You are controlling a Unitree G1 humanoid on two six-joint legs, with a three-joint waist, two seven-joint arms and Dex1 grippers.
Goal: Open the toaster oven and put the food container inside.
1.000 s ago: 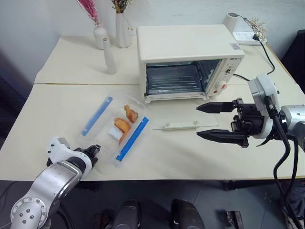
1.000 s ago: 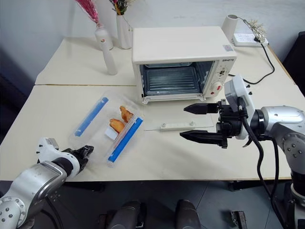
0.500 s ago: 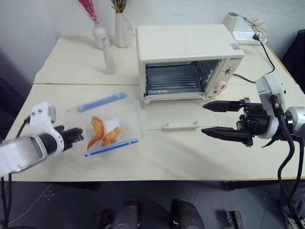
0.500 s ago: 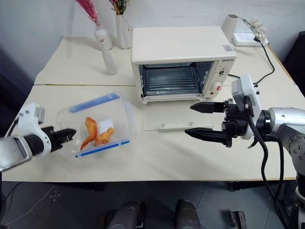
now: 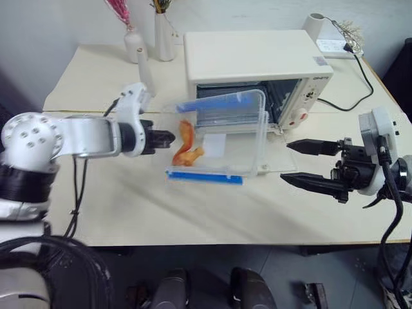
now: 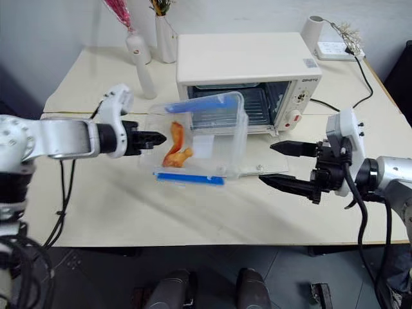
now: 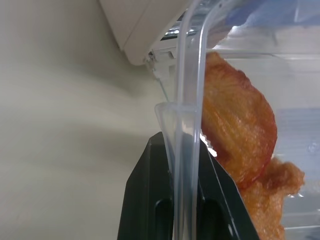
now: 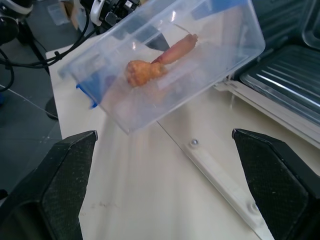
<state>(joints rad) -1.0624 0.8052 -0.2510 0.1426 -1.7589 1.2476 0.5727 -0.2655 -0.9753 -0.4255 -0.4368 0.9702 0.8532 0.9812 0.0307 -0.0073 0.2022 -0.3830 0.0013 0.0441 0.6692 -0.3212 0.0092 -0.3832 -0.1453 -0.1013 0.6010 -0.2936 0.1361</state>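
The clear food container (image 5: 222,138) with blue clip strips hangs tilted above the table, right in front of the toaster oven's open mouth. Orange-brown food pieces (image 5: 186,147) have slid to its lower end. My left gripper (image 5: 166,137) is shut on the container's left rim (image 7: 187,150). The cream-white toaster oven (image 5: 254,61) stands at the back, its glass door (image 8: 235,172) lying flat on the table. To the right of the door my right gripper (image 5: 315,164) is open, holding nothing.
Two white vases (image 5: 161,32) and a slim white bottle (image 5: 146,71) stand at the back left. A power strip and black cable (image 5: 360,64) lie behind the oven on the right. The table's front half (image 5: 193,212) is bare.
My left gripper has lifted the container off the table and carried it right, up to the oven's opening, tilting it. The right gripper has drifted slightly to the right, still open.
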